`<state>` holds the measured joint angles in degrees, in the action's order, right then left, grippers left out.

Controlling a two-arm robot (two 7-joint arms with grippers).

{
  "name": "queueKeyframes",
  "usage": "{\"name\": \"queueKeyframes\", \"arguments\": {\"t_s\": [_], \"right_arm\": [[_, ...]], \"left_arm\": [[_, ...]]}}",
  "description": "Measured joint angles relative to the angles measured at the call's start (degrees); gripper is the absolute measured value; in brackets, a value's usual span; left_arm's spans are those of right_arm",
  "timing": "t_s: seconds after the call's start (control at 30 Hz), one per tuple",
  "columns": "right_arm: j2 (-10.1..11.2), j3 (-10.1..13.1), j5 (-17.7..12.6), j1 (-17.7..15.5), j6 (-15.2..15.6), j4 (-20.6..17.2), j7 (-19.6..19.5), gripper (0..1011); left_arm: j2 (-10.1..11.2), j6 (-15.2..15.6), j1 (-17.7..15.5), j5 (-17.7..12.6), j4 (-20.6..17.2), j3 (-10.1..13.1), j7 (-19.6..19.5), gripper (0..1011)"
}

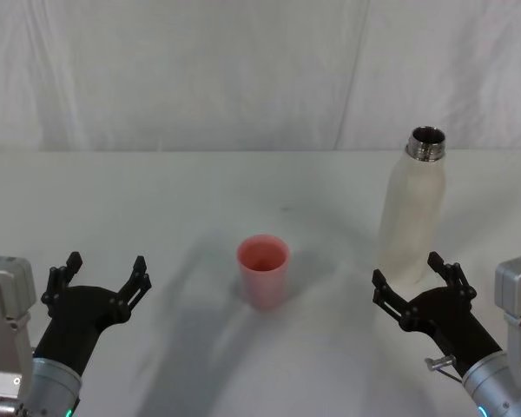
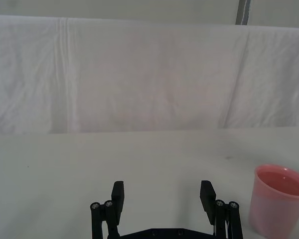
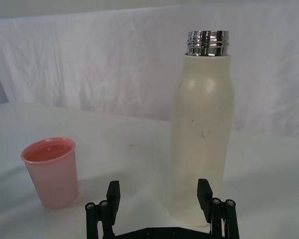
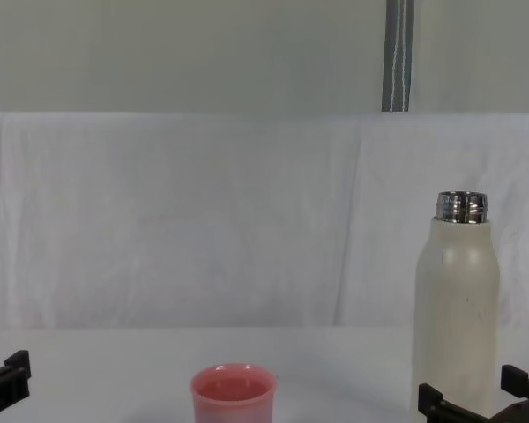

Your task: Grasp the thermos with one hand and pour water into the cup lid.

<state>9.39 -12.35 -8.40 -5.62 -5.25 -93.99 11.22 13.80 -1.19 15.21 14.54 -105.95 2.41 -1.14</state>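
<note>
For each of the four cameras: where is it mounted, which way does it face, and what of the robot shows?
Head: high, looking down at thermos, cup lid, left end effector, right end effector.
Chest: low, facing forward; end effector tips at the bottom corners.
Left wrist: above its open fingers, cup lid beside them.
Right wrist: above open fingers, facing the thermos.
All four share the cup lid.

White table [image 1: 156, 200]: a flat, matte surface running across the foreground, marked only by soft grey shadows. White cloth backdrop [image 1: 200, 69]: hangs directly behind the table's far edge, meeting it in a straight horizontal line, and shows vertical creases and fine wrinkles across its width. Grey vertical pole [image 4: 398, 55]: rises above the backdrop's top edge against a plain pale wall [image 4: 159, 53], toward the right side of the table.
</note>
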Motion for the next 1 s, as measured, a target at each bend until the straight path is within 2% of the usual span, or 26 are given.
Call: {"name": "queueKeyframes", "arguments": {"t_s": [1.0], "right_arm": [[-0.1, 0.5, 0.4, -1.0, 0.5, -0.8, -0.6, 1000]], "left_arm": [[0.0, 0.0, 0.0, 0.0, 0.0, 0.0, 0.0, 1001]]}}
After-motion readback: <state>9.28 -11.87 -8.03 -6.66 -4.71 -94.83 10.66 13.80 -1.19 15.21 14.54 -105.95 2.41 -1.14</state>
